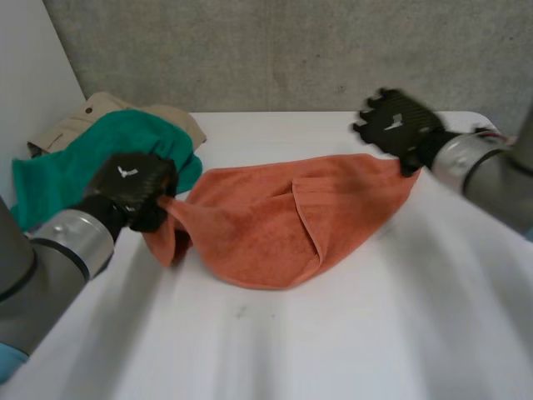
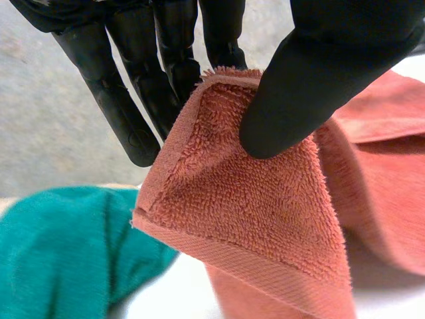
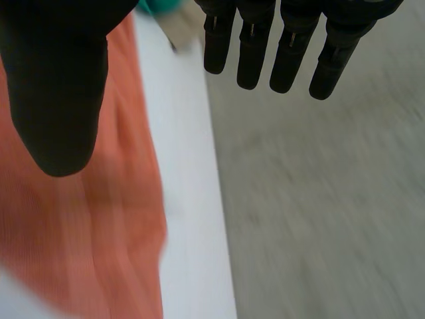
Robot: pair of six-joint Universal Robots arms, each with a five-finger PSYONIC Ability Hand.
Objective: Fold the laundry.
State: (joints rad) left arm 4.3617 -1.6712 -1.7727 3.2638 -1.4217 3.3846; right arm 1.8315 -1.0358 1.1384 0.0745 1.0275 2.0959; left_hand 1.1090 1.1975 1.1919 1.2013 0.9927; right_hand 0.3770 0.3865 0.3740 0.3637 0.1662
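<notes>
Towel (image 1: 266, 221) lies crumpled mid-table (image 1: 350, 333). Left hand (image 1: 129, 185) pinches its left corner, thumb against fingers. Right hand (image 1: 398, 125) hovers over the right end, fingers straight, holding nothing. Best: right grabs that corner, both pull taut, then fold. Green cloth (image 1: 58, 171) and beige garment (image 1: 100, 108) are heaped loose behind left hand.

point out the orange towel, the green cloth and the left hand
orange towel (image 1: 250, 221): head view, on its flat middle.
green cloth (image 1: 75, 162): head view, on the middle of the heap.
left hand (image 1: 129, 185): head view, on the back of the hand.
</notes>
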